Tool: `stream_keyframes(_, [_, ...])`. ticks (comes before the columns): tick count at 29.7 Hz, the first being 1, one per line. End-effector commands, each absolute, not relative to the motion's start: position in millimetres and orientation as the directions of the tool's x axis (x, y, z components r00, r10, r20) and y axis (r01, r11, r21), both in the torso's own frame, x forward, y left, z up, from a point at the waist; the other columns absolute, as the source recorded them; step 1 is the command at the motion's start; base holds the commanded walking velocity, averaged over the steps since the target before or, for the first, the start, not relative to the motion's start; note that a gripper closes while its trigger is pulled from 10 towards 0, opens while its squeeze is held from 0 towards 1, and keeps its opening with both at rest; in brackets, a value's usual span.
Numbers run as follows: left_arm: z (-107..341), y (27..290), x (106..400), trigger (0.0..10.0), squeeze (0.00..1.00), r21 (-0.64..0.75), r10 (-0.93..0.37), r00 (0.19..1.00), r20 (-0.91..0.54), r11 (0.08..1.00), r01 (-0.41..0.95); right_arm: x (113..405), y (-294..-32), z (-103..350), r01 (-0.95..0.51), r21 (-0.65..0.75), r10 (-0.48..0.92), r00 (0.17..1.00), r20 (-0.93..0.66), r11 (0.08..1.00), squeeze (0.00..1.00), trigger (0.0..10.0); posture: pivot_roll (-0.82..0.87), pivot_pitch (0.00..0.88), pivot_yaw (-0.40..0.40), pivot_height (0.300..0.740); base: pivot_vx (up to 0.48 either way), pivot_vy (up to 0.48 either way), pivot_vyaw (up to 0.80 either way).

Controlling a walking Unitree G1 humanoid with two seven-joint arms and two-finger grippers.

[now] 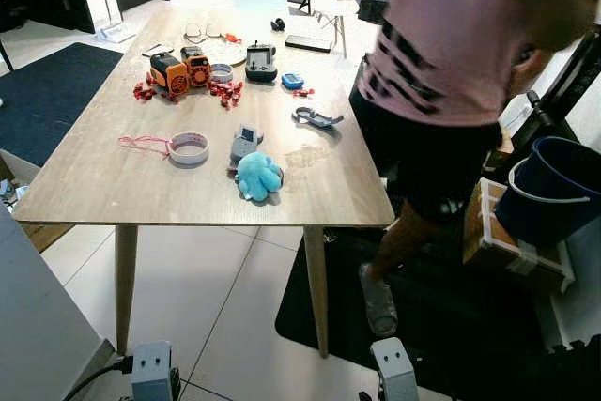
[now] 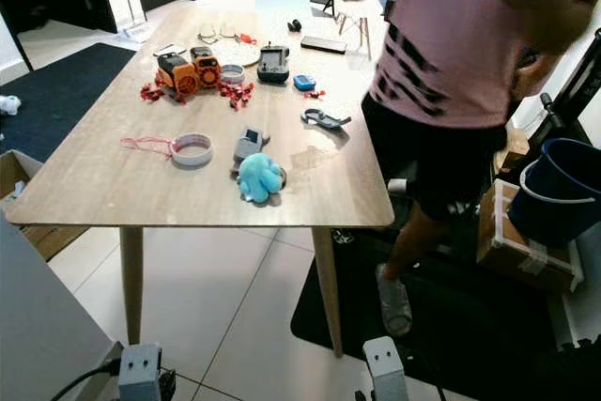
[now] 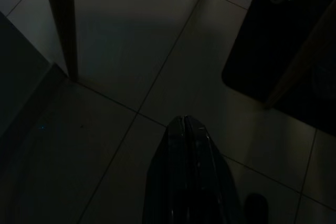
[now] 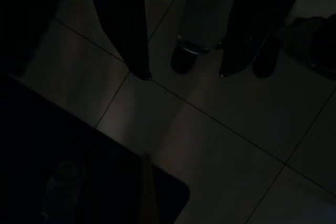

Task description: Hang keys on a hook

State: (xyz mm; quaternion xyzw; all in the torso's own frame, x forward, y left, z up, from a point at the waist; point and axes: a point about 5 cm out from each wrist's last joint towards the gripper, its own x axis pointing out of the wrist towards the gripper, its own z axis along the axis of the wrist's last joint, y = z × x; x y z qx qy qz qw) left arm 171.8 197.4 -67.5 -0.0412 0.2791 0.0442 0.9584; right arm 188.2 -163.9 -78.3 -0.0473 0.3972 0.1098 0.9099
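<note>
A cluttered wooden table (image 1: 84,185) fills the left and middle of the frame, with a person in a pink top (image 1: 451,53) blurred at the upper right.

Reading across the head views: a pink string and roll of tape (image 1: 189,147) sit left of centre, an orange toy robot (image 1: 178,69) lies further back among red bits, a blue plush octopus (image 1: 257,176) rests near the front edge, and a grey curved clamp-like object lies right of centre on the tabletop, beside the person; a dark blue bucket (image 1: 554,190) stands at far right. The dim wrist views add the floor: the left gripper (image 3: 185,129) hangs over tiles with fingers pressed together, while the right gripper (image 4: 184,74) hangs with fingers spread wide apart above tile and a dark mat (image 4: 68,177).
</note>
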Motion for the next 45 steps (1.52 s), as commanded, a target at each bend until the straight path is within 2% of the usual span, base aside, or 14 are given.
stream_keyframes(1, [-70.4,194.5,166.2,10.0,0.0,-0.058,0.049,0.833,-0.55,0.994,-0.097,184.3,-166.9,-80.2,-0.241,-0.006,0.157,0.65,-0.743,0.97,0.0,10.0,0.08,0.04,-0.074,0.74,0.0,0.0,0.0])
stream_keyframes(45, [-70.4,195.6,168.8,10.0,0.0,-0.052,0.021,0.831,-0.556,0.997,-0.06,179.4,-165.5,-82.9,-0.224,-0.002,0.145,0.641,-0.754,0.975,0.0,10.0,0.08,0.046,-0.058,0.74,0.0,0.0,0.0])
